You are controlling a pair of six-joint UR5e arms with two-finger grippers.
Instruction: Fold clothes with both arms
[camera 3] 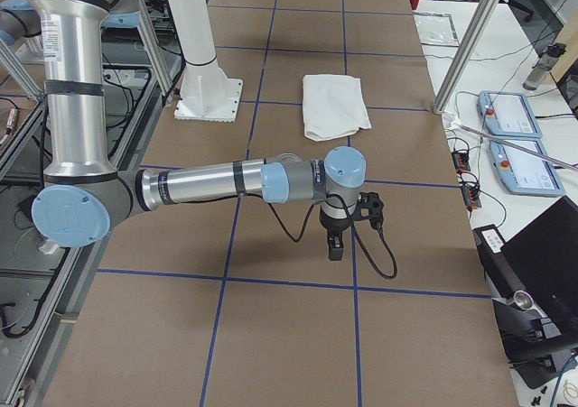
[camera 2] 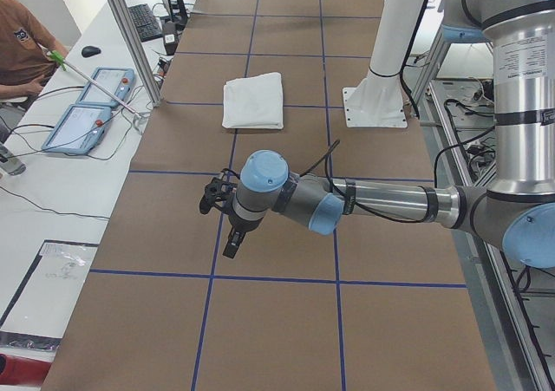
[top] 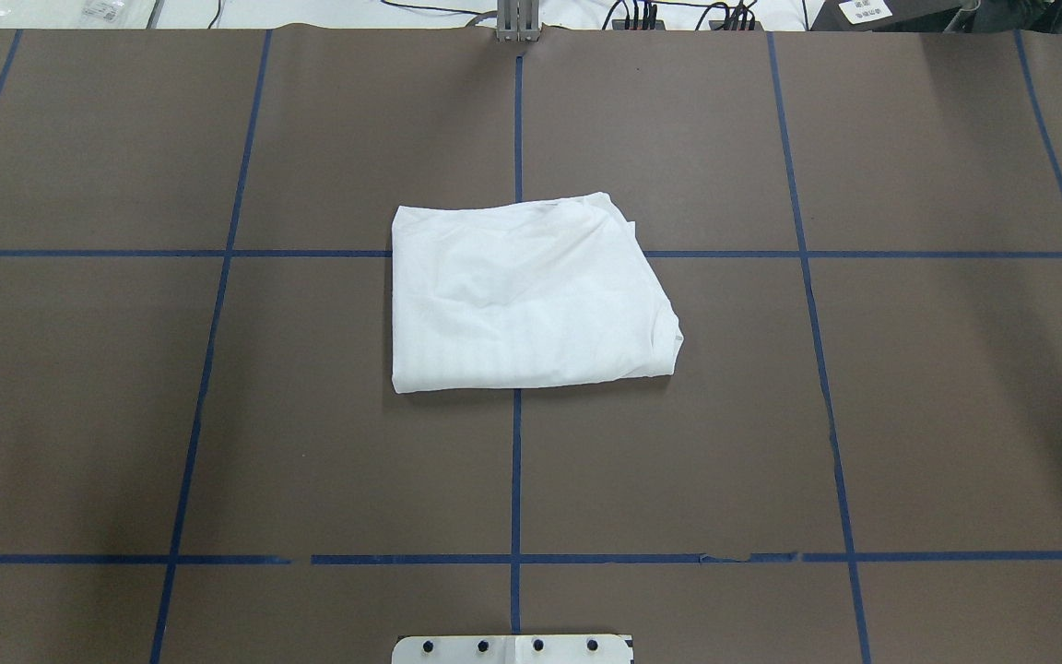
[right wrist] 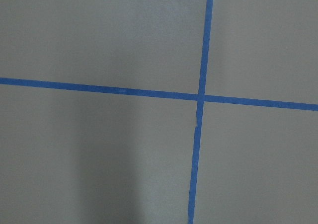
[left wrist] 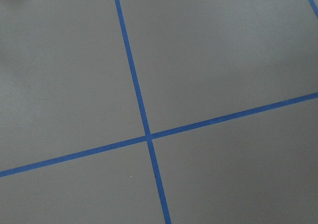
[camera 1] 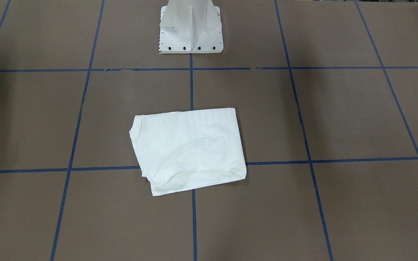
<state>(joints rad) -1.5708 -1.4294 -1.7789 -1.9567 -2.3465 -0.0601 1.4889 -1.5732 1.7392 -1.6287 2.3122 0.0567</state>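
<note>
White and soft, the folded T-shirt [top: 531, 295] in the middle of the surface [top: 310, 443] looks light and limp, best pinched at its layered corners; the distant left pincer [camera 2: 231, 247] and right pincer [camera 3: 335, 250] stand wide open.

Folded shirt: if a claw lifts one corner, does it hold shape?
Probably not: the shirt is soft, creased cloth in loose layers, so it would likely droop and unfold. It looks light; a push would likely bunch it rather than slide it on the matte table. Lying flat, it should not roll or tip.
</note>
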